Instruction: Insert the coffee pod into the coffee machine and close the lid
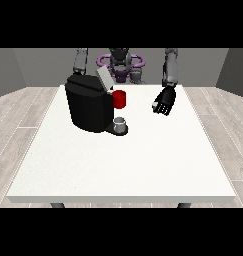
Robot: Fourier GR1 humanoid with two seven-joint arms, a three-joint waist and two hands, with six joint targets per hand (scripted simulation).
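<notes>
Black and glossy, the hand [164, 101] at the view's right hangs right of centre in the frame, over the counter [123, 160], at the end of a grey segmented arm [169, 67] that drops straight down from the top. Its fingers point downward with a slight curl, spread a little and holding the small pale coffee pod at its left edge. It sits well apart from the machine [89, 103], off to that block's right.

Over on the left, the other arm [81, 61] comes down behind the machine, and its hand is hidden back there, so I cannot tell how those fingers lie.

Now the machine: a chunky black box with rounded corners and a smooth, dull shell, standing in the upper left part of the counter. Its lid [104, 78], a flat pale-grey slab, is tipped up and leaning toward the upper left. A red thing at the machine [119, 99], cylinder-shaped, sits at its right side just under the lid.

Below that, on the machine's dark base at its lower right corner, stands a small grey thing [120, 123], round and cup-like with a lighter top; it is not the pod.

Counter itself is a wide white slab, matte and faintly speckled, with thin edges.
</notes>
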